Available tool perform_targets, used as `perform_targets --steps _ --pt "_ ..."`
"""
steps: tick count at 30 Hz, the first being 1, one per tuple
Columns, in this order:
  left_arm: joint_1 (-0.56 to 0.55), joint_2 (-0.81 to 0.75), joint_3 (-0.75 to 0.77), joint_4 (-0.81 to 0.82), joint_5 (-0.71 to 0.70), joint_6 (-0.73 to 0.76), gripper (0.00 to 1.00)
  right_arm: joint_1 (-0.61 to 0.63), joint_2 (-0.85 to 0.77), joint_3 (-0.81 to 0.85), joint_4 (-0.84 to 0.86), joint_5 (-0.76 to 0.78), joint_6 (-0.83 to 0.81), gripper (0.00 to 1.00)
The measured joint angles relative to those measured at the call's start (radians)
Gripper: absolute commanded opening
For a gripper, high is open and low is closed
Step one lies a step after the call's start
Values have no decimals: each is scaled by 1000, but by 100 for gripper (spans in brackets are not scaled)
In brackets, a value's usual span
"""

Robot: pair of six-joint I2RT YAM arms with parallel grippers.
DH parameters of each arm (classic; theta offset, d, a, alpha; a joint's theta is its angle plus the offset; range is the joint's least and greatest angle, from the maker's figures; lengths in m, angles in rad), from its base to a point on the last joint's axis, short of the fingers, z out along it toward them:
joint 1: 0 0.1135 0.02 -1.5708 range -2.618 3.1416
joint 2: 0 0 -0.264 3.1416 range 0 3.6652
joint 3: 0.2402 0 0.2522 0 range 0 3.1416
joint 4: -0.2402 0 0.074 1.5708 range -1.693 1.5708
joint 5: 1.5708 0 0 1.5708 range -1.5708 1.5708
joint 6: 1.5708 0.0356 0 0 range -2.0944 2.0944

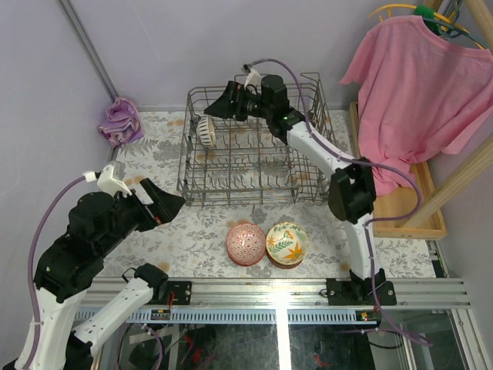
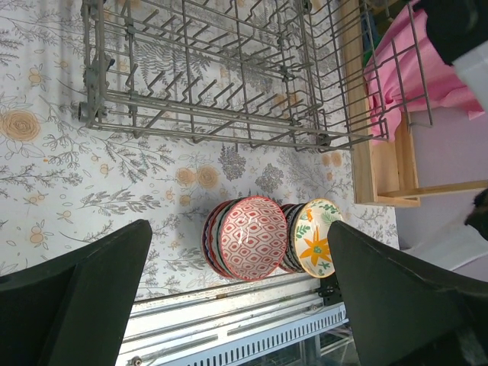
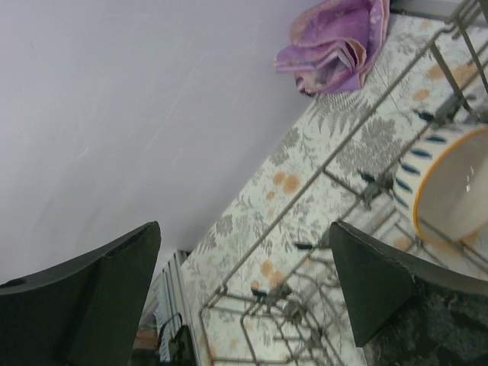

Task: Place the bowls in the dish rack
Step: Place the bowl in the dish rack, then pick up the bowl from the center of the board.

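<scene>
Nearest, two stacks of small round ceramic bowls sit side by side on the floral-print tabletop (image 1: pixel 192 239): a red-pink patterned stack (image 1: pixel 246 243) on the left and an orange-green floral stack (image 1: pixel 286 243) on the right. The left pincer (image 1: pixel 176 204) hovers to their left, fingers wide apart, holding nothing. Beyond stands the grey wire dish rack (image 1: pixel 231 199). One cream bowl with blue dashes (image 1: pixel 205 129) stands on edge at its rear left. The right pincer (image 1: pixel 209 112) hangs just beside that bowl, fingers spread and empty. A crumpled purple cloth (image 1: pixel 119 122) lies farther left.
</scene>
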Motion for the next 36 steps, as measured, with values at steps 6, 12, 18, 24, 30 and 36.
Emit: perform_targets --steps 6,12,18,24,30,36 --pt "0 6 28 -19 -1 10 100 0 -246 -227 -138 16 -77 99" --pt "0 29 46 -31 1 10 100 -15 -512 -482 -237 17 -110 99" --pt "0 73 60 -49 2 8 100 -52 -816 -839 -200 -11 -71 99" --pt "0 118 111 -58 1 -3 100 -99 -1023 -1041 -146 -99 -29 99" --pt "0 135 117 -58 18 -33 100 -110 -1097 -1086 -229 -155 -58 99" --pt "0 148 113 -56 43 -59 100 -111 -1232 -1191 -328 -167 -77 99"
